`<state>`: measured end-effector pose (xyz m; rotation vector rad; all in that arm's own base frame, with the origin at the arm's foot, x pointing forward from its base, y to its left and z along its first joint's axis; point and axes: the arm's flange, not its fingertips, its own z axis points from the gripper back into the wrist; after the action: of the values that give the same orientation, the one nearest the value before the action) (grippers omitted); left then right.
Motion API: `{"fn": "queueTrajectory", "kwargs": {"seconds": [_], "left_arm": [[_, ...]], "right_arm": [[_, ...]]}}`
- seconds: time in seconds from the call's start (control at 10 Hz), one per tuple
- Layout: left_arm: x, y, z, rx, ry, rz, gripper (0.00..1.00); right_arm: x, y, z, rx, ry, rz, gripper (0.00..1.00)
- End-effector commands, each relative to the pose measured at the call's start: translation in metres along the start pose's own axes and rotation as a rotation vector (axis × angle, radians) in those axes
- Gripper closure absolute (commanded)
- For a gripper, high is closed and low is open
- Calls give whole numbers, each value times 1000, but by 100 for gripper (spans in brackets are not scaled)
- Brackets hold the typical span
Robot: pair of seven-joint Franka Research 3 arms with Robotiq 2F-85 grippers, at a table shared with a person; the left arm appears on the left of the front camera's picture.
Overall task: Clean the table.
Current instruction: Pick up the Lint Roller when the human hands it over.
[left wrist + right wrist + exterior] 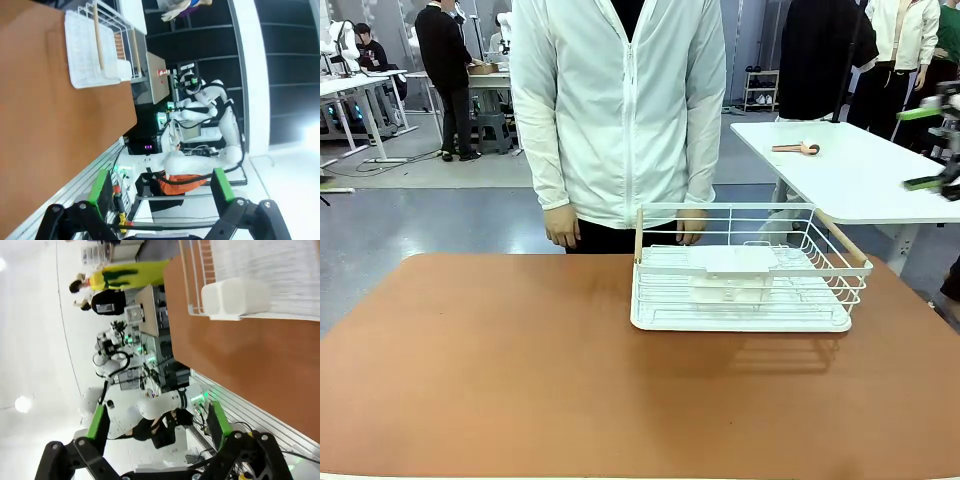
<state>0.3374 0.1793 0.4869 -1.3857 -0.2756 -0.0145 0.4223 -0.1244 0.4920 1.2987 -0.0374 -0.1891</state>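
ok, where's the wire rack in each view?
Front: rack right of centre, on the far half, in front of the person.
Left wrist: rack top left, turned sideways.
Right wrist: rack top right, cut off by the picture's edge.
Shared landmark: the table it stands on.

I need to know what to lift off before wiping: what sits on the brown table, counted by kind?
Wire rack: 1
White tray under the rack: 1
White box inside the rack: 1
Total on the table: 3
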Motion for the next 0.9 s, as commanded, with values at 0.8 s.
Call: {"fn": "queueTrajectory", "kwargs": {"seconds": [0.8], "left_arm": [[-28,8,104,50,-175,55,0]], "right_arm": [[12,-37,104,29,-112,2,0]]}}
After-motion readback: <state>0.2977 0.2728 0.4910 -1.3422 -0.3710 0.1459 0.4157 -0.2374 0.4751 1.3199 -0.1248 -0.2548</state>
